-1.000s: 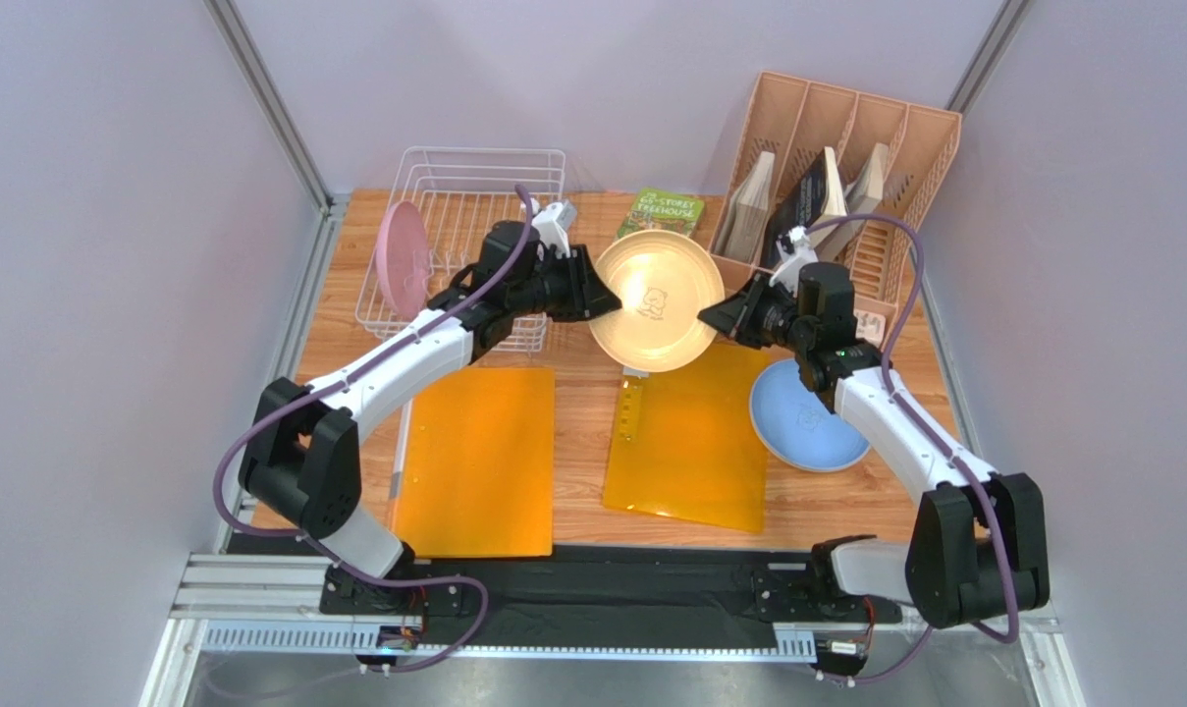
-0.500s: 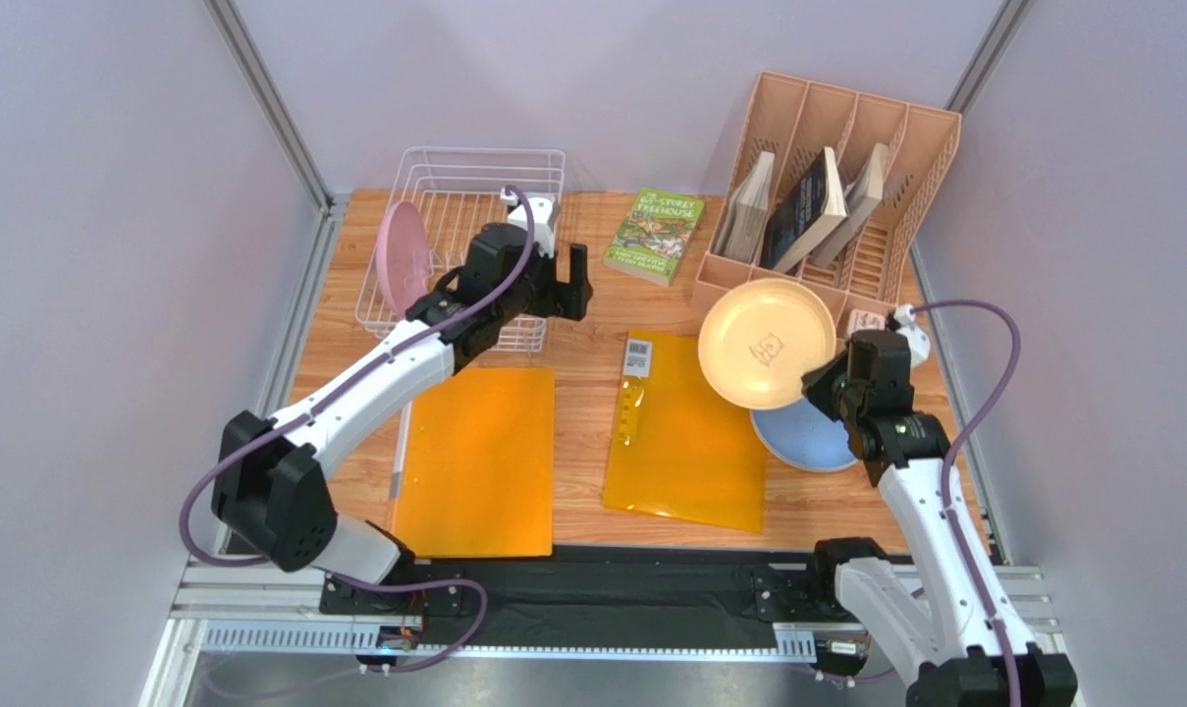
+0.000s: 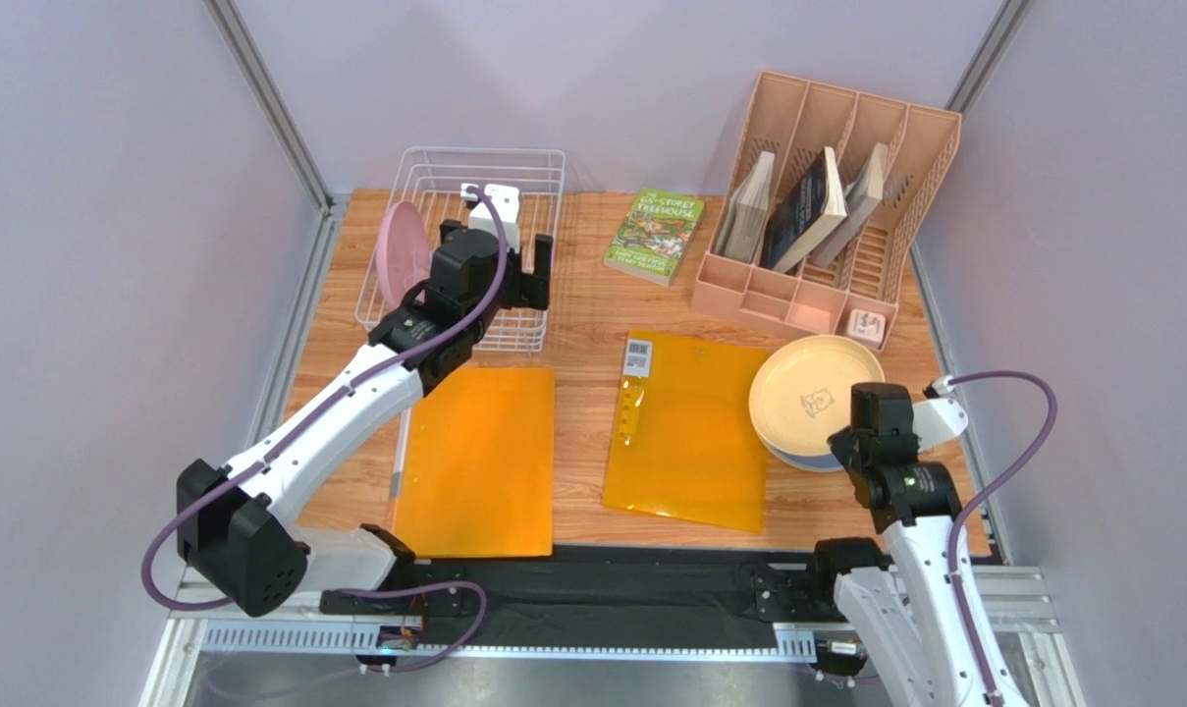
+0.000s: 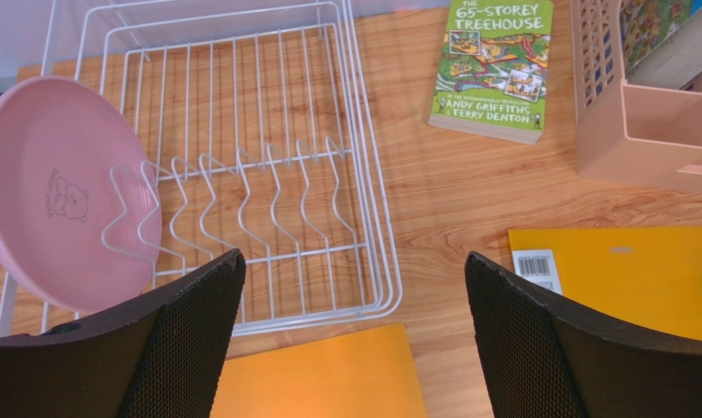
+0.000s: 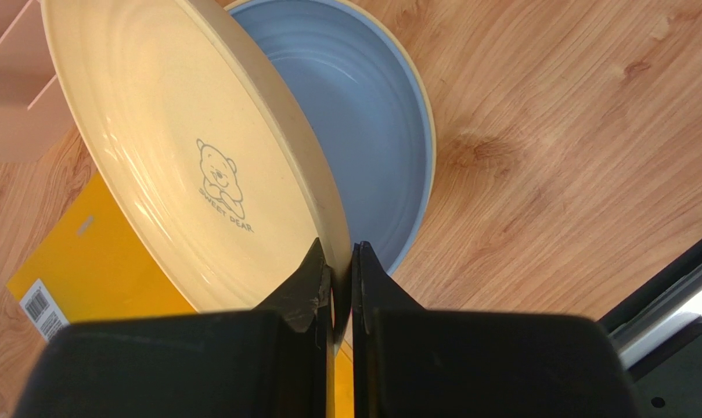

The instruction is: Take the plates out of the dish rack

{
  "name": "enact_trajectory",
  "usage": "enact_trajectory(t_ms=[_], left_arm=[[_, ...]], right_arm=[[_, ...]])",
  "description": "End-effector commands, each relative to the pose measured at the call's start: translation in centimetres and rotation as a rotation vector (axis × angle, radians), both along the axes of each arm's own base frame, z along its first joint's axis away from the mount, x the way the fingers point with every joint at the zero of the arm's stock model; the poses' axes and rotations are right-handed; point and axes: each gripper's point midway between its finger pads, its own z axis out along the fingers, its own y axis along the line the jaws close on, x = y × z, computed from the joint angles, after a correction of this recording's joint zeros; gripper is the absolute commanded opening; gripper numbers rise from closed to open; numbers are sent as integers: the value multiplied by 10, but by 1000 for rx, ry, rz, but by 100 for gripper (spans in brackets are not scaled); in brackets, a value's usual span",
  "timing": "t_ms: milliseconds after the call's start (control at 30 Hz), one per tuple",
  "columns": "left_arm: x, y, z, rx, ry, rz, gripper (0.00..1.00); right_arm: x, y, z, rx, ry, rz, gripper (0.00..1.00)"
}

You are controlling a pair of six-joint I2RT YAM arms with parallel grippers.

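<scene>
My right hand (image 5: 334,279) grips the rim of the cream plate (image 5: 180,157), holding it tilted over the blue plate (image 5: 363,131) near the right edge of the desk (image 3: 584,317), I judge for stacking it there. My left hand (image 4: 352,261) is spread wide and empty above the dish rack (image 4: 267,131) at the far left corner, where the pink plate (image 4: 58,192) stands on edge, waiting.

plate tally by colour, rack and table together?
Pink plate: 1
Blue plate: 1
Cream-yellow plate: 2, one in the right gripper, the other seemingly just a cream rim under the blue plate
Total: 4
</scene>
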Motion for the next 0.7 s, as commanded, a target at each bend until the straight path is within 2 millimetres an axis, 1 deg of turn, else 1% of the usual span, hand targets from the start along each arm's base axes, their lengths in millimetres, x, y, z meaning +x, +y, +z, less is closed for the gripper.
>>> enact_trajectory(t_ms=[0, 100, 133, 167, 233, 467, 567, 600, 633, 667], left_arm=[[5, 10, 1, 32, -18, 34, 100], [7, 15, 1, 22, -14, 52, 100], [8, 18, 2, 14, -15, 58, 100], [10, 22, 2, 8, -13, 68, 100], [12, 23, 0, -5, -5, 64, 100], [18, 28, -4, -18, 11, 75, 100], [20, 32, -7, -22, 18, 86, 100], [21, 33, -8, -30, 23, 89, 100], [22, 34, -9, -34, 27, 92, 100], [24, 40, -10, -40, 31, 103, 100]], right_arm=[[2, -11, 1, -23, -24, -77, 0], [1, -13, -1, -35, -10, -75, 1], [2, -12, -1, -37, -7, -66, 11], [4, -11, -1, -38, -13, -60, 16], [5, -10, 0, -40, -10, -40, 23], [16, -4, -2, -31, -10, 2, 38], [23, 1, -2, -22, -9, 36, 47], [24, 4, -2, -16, -6, 51, 55], [27, 5, -4, -17, 2, 63, 56], [30, 5, -4, -19, -4, 65, 57]])
